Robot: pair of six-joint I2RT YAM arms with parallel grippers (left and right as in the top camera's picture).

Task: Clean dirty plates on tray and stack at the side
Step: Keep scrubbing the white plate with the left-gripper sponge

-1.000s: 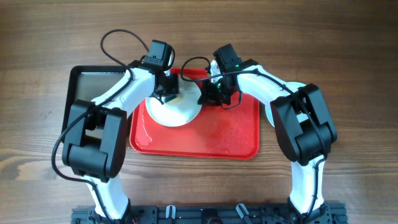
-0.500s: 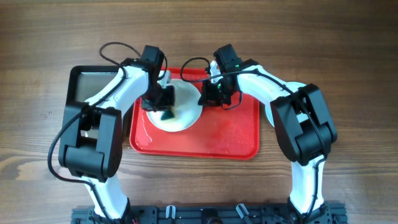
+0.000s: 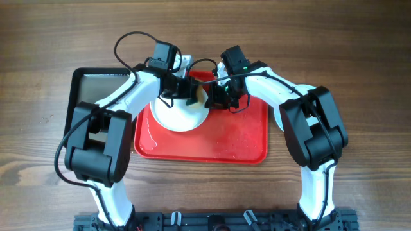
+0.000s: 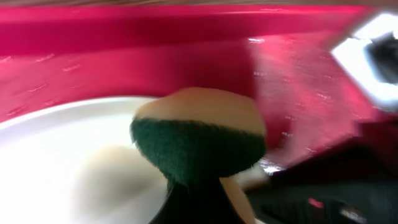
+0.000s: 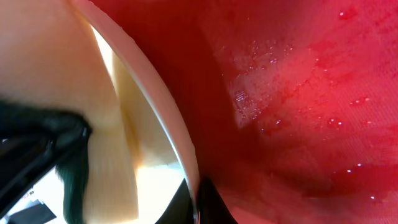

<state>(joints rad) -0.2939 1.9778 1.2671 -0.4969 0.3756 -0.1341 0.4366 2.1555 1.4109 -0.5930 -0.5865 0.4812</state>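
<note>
A white plate [image 3: 178,114] lies on the left half of the red tray [image 3: 237,138], which is wet with droplets [image 5: 298,93]. My right gripper [image 3: 216,99] is shut on the plate's right rim [image 5: 165,118], its dark fingertips pinching the edge [image 5: 196,202]. My left gripper [image 3: 190,91] is shut on a sponge [image 4: 198,146] with a green scouring face and a tan back. It presses the sponge on the plate's [image 4: 56,168] far right part, close to the right gripper. The sponge's edge [image 5: 71,180] shows in the right wrist view.
A black metal tray [image 3: 96,83] sits left of the red tray, partly under my left arm. Both arms reach in over the red tray's left and right sides and cables loop above them. Bare wooden table [image 3: 359,58] surrounds the trays.
The left gripper swept the sponge down and left across the plate, then back up and right to the far rim beside the right gripper. The right gripper kept still on the rim.
</note>
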